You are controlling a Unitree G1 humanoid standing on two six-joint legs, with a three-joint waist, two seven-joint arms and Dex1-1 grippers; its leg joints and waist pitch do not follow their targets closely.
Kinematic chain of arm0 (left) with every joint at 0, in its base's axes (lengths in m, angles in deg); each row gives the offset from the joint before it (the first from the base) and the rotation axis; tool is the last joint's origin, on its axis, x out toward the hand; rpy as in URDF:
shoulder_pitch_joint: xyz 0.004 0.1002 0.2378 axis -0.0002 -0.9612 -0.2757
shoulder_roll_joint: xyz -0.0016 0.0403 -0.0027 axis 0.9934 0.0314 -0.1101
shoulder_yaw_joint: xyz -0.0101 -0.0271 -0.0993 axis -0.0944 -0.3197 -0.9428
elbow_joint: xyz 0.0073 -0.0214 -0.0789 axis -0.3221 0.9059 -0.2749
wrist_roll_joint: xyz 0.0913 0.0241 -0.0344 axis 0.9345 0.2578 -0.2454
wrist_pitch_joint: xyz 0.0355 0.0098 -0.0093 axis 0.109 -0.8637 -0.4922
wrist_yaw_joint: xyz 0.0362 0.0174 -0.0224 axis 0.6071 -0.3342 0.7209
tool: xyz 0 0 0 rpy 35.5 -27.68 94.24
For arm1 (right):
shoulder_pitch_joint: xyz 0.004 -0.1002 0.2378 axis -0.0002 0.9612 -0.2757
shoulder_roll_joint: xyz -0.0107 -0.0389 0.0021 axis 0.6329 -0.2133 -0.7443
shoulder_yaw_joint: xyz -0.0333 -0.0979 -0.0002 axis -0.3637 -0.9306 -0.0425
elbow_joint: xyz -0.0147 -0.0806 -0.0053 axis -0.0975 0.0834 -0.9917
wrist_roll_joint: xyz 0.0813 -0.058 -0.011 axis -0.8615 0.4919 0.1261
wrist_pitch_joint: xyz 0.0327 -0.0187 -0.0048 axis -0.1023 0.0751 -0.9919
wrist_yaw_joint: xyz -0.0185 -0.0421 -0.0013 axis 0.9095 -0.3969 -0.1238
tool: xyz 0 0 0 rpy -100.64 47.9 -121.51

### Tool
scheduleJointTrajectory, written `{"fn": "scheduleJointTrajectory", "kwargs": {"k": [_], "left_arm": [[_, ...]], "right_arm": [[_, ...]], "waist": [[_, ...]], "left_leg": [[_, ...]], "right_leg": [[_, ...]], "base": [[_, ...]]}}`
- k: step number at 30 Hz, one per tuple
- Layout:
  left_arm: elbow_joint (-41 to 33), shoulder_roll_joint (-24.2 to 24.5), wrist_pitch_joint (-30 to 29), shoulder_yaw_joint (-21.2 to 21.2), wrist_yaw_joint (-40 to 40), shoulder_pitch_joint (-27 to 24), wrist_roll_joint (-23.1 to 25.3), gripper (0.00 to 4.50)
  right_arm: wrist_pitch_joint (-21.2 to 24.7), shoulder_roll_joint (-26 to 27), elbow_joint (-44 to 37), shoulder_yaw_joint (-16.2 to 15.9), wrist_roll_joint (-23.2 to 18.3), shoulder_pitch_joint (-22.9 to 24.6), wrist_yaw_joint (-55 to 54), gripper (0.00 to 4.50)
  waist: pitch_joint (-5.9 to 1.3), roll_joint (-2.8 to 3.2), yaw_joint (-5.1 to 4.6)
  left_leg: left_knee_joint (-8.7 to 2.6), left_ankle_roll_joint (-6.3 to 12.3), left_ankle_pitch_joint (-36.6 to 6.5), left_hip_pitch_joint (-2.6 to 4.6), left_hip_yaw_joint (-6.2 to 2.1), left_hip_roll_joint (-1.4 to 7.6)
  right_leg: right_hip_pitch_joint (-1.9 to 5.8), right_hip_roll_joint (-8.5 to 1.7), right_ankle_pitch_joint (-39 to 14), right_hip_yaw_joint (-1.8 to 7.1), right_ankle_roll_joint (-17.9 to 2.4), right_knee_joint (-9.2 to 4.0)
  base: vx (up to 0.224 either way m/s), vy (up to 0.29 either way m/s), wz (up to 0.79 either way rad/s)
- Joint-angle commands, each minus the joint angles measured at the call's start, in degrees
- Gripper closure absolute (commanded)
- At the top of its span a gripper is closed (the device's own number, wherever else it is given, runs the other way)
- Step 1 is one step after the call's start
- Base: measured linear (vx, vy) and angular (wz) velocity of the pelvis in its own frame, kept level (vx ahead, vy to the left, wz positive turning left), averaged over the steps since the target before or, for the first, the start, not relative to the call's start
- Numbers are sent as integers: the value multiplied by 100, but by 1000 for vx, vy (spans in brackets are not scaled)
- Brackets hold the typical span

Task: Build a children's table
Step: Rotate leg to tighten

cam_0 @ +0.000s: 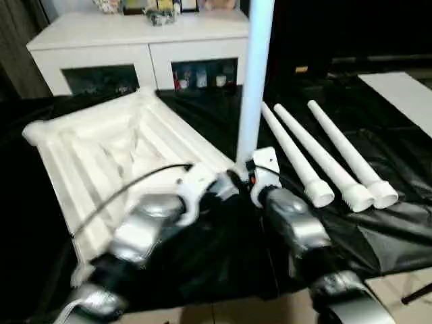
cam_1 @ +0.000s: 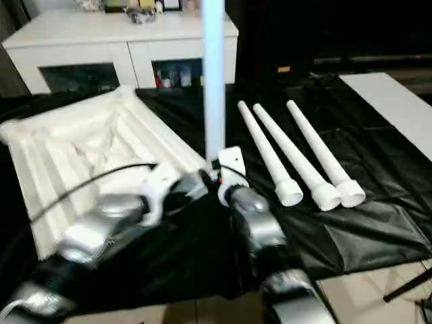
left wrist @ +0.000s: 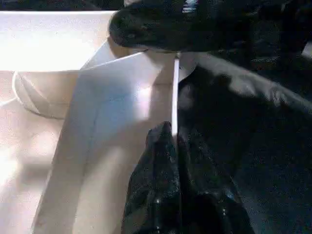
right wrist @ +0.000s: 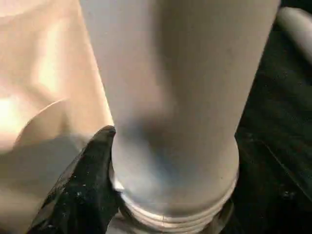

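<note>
The white tabletop (cam_0: 115,162) lies ribbed side up at centre left on a black sheet (cam_0: 378,223). One white leg (cam_0: 255,81) stands upright at its near right corner, running out of the top of the frame. Three more legs (cam_0: 324,158) lie side by side at centre right. The right claw (right wrist: 114,195) pinches the upright leg's threaded base. The left claw (left wrist: 175,146) is pressed together by the tabletop's edge.
</note>
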Motion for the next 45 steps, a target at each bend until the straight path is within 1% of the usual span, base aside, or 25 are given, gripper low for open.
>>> {"fn": "scheduleJointTrajectory", "kwargs": {"k": [1, 4, 5, 6, 8, 10, 11, 12, 13, 14, 15, 16, 17, 19, 21, 23, 24, 27, 29, 32, 33, 35, 36, 38, 45], "left_arm": [[372, -50, -30, -40, 515, 90, 245, 450], [489, -91, -41, 62, 467, 142, 346, 450], [485, -89, -42, 61, 465, 143, 345, 450], [437, -56, -48, 52, 431, 138, 334, 450], [260, 71, -99, 5, 289, 109, 274, 450], [193, 186, -5, 53, 160, 94, 300, 450], [193, 186, -5, 53, 160, 94, 300, 450], [62, 354, -4, 123, -54, 49, 302, 450], [62, 354, -4, 123, -54, 49, 302, 450], [-183, 545, -23, 178, -348, -45, 236, 450], [-392, 692, -69, 202, -574, -127, 165, 450], [-655, 894, -119, 248, -899, -251, 63, 450], [-655, 894, -119, 248, -899, -251, 63, 450], [-983, 1211, -156, 344, -1292, -423, -39, 450], [-1092, 1344, -131, 395, -1428, -483, -63, 450], [-1243, 1526, 62, 397, -1683, -583, -158, 450], [-1277, 1560, 153, 380, -1754, -608, -194, 450], [-1656, 1922, 871, 135, -2413, -846, -558, 450], [-1763, 2074, 839, 67, -2558, -898, -628, 450], [-1851, 2173, 771, 30, -2662, -955, -687, 450], [-1875, 2201, 745, 16, -2672, -972, -692, 450], [-1880, 2218, 713, 2, -2656, -986, -685, 450], [-1884, 2229, 702, -1, -2650, -991, -686, 450], [-1878, 2269, 722, -13, -2639, -1031, -691, 450], [-1871, 2317, 781, -26, -2684, -1108, -715, 450]], "right_arm": [[240, 234, 543, 116, -73, 189, -331, 178], [99, 476, 594, 30, -104, 9, 101, 178], [87, 482, 585, 23, -109, 6, 134, 178], [30, 487, 512, -5, -115, 2, 246, 143], [-51, 396, 318, -72, -38, 11, 317, 108], [-61, 332, 270, -111, -15, -12, 398, 99], [-61, 332, 270, -111, -15, -12, 398, 87], [32, 221, 83, -174, -42, 6, 630, 74], [32, 221, 83, -174, -42, 6, 630, 65], [204, 40, -246, -276, -74, 82, 964, 60], [379, -135, -540, -364, -91, 165, 1236, 54], [692, -358, -819, -407, -139, 253, 1561, 31], [692, -358, -819, -407, -139, 253, 1561, 31], [909, -707, -1148, -510, -120, 373, 2048, 24], [923, -836, -1267, -549, -106, 418, 2254, 24], [889, -1073, -1545, -600, -289, 506, 2822, 24], [853, -1139, -1583, -627, -297, 524, 2944, 24], [644, -1841, -2062, -944, -459, 746, 4301, 24], [629, -1972, -2128, -1050, -484, 786, 4593, 24], [641, -2012, -2118, -1111, -477, 788, 4728, 24], [650, -2016, -2100, -1126, -470, 778, 4774, 24], [640, -1988, -2042, -1112, -480, 754, 4797, 24], [645, -1980, -2033, -1104, -487, 749, 4812, 50], [631, -1977, -1983, -1108, -501, 730, 4871, 58], [667, -1890, -1907, -1095, -593, 754, 4953, 107]], "waist": [[-242, 35, -49], [-236, -12, -70], [-244, 12, -67], [-250, 21, -69], [-277, 3, -55], [-292, 35, -48], [-290, 28, -49], [-291, -9, -65], [-296, 4, -60], [-296, -59, -75], [-313, -27, -56], [-326, -82, -61], [-351, -72, -39], [-388, -64, -1], [-407, -46, 41], [-401, -13, 60], [-427, -32, 74], [-413, -57, 139], [-399, -49, 180], [-351, -92, 192], [-344, -73, 191], [-327, -99, 192], [-319, -103, 187], [-321, -143, 186], [-347, -128, 191]], "left_leg": [[-459, -220, -2782, 126, -100, 71], [-491, -171, -2914, 90, -126, 73], [-497, -173, -2930, 83, -137, 75], [-510, -171, -2939, 74, -144, 84], [-535, -156, -2795, 30, -156, 97], [-554, -136, -2571, -28, -154, 113], [-554, -133, -2585, -18, -144, 116], [-551, -128, -2532, -29, -135, 108], [-550, -101, -2452, -34, -130, 111], [-545, -73, -2373, -50, -116, 111], [-545, -47, -2197, -64, -118, 124], [-529, 0, -1956, -92, -102, 127], [-515, 31, -1769, -94, -102, 127], [-444, 160, -1116, -103, -52, 130], [-408, 239, -766, -115, -36, 129], [-400, 253, -676, -104, -28, 132], [-374, 305, -629, -89, -26, 133], [-369, 402, -682, -87, -19, 151], [-377, 427, -769, -71, -11, 167], [-421, 297, -1142, -63, 5, 176], [-435, 209, -1263, -62, -1, 187], [-444, 117, -1403, -60, 0, 188], [-448, 66, -1477, -55, 0, 187], [-446, 41, -1481, -55, 4, 182], [-417, 100, -1191, -71, 3, 171]], "right_leg": [[20, -291, -3281, 121, -485, -686], [23, -284, -3340, 102, -389, -702], [35, -291, -3335, 102, -379, -689], [35, -296, -3280, 106, -379, -693], [82, -315, -3022, 107, -440, -663], [116, -314, -2482, 122, -609, -605], [104, -308, -2434, 127, -642, -607], [121, -310, -2337, 130, -709, -589], [130, -315, -2266, 144, -745, -575], [139, -312, -2216, 148, -762, -577], [161, -316, -2062, 159, -794, -542], [183, -313, -1822, 163, -852, -517], [211, -311, -1617, 165, -879, -487], [196, -297, -802, 172, -1115, -415], [201, -278, -261, 156, -1262, -354], [200, -274, 42, 149, -1396, -319], [221, -264, 283, 141, -1438, -296], [235, -264, 303, 129, -1457, -294], [208, -261, 194, 125, -1490, -297], [187, -290, -501, 143, -1448, -349], [183, -300, -750, 148, -1401, -357], [168, -302, -1033, 159, -1317, -370], [161, -304, -1163, 165, -1266, -382], [160, -302, -1214, 173, -1220, -388], [170, -287, -833, 167, -1270, -338]], "base": [[0, 0, 0], [0, 0, 0], [0, 0, 0], [0, 0, 0], [0, 0, 0], [0, 0, 0], [0, 0, 0], [0, 0, 0], [0, 0, 0], [0, 0, 0], [0, 0, 0], [0, 0, 0], [0, 0, 0], [0, 0, 0], [62, -18, 1], [56, 3, 1], [53, 8, 2], [0, 0, 0], [0, 0, 0], [0, 0, 0], [0, 0, 0], [0, 0, 0], [0, 0, 0], [0, 0, 0], [0, 0, 0]]}}
